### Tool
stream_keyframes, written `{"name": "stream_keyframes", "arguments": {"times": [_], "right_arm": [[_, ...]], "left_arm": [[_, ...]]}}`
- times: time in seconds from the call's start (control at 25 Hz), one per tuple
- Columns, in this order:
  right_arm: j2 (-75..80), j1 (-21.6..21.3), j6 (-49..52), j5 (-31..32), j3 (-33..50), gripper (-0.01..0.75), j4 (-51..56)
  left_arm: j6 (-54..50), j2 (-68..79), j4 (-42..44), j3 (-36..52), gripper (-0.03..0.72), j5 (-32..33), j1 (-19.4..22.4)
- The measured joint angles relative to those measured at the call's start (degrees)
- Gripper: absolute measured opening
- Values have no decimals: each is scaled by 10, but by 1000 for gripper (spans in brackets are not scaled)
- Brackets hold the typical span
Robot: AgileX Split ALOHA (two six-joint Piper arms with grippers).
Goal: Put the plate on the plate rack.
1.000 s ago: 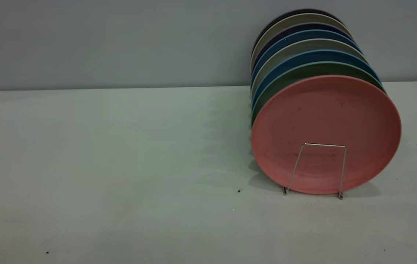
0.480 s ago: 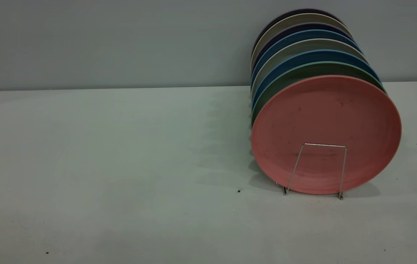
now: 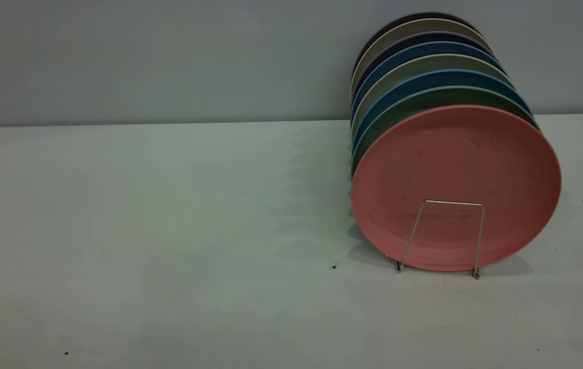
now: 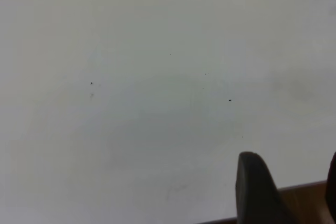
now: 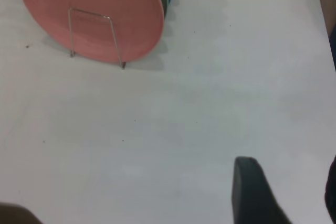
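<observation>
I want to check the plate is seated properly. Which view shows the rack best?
The exterior view: the rack's front loop stands clear against the plate. The right wrist view shows it smaller; the left wrist view shows none.

Matte plate (image 3: 455, 169); thin shiny metal wire plate rack (image 3: 448, 236)

From my remote station, the plate (image 3: 455, 169) reads as a round, matte salmon-pink disc with a low raised rim and faint dark smudges. It stands on edge, nearly upright, its face toward the exterior camera, frontmost of a row of upright plates, at about 3 o'clock in that view. The plate rack (image 3: 448, 238), thin silvery wire, shows one upright trapezoid loop crossing the plate's lower face at 6 o'clock, much lower than the plate, feet on the counter (image 3: 168, 230).
</observation>
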Motion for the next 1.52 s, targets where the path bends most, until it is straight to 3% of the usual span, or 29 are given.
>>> {"name": "stream_keyframes", "arguments": {"times": [1.52], "right_arm": [[11,0,0,0,0,351,0]], "left_arm": [[1,0,0,0,360,0,0]]}}
